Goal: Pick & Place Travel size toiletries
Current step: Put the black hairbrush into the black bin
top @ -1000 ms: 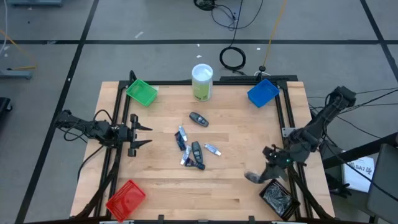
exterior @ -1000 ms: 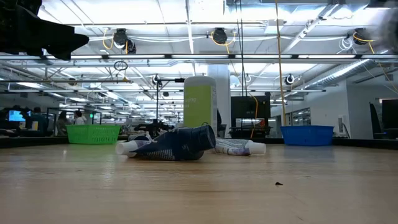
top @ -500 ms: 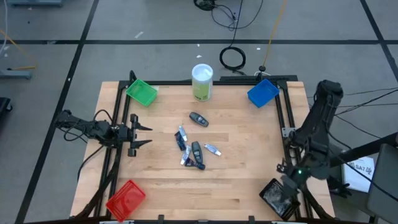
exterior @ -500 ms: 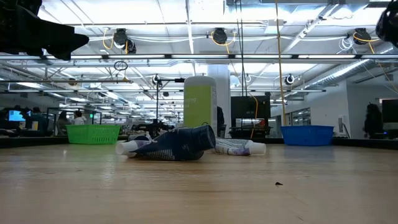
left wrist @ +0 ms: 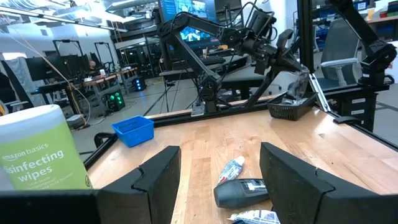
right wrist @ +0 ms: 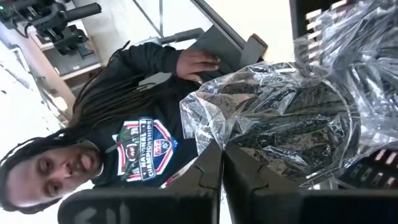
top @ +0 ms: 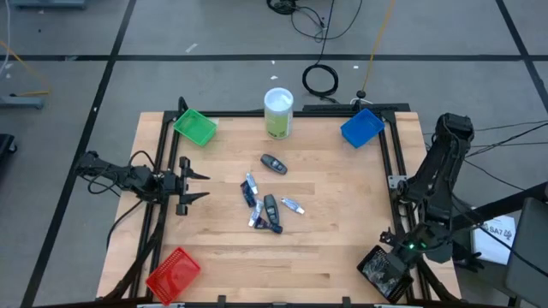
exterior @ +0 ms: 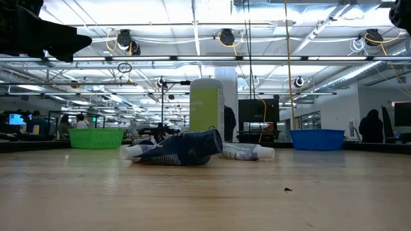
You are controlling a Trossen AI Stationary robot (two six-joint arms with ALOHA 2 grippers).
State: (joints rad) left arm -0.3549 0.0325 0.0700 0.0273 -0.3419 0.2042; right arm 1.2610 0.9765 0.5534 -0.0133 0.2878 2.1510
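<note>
On the wooden bench I see the toiletries lying clustered mid-surface. My left tool waits at the left edge, fingers spread, holding nothing. My right tool hangs over the black bin, fingers pressed together on a clear plastic bag.

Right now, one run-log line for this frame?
left gripper: open, waiting at table's left edge | right gripper: shut on a clear plastic bag, over black bin | toiletries: clustered mid-table
</note>
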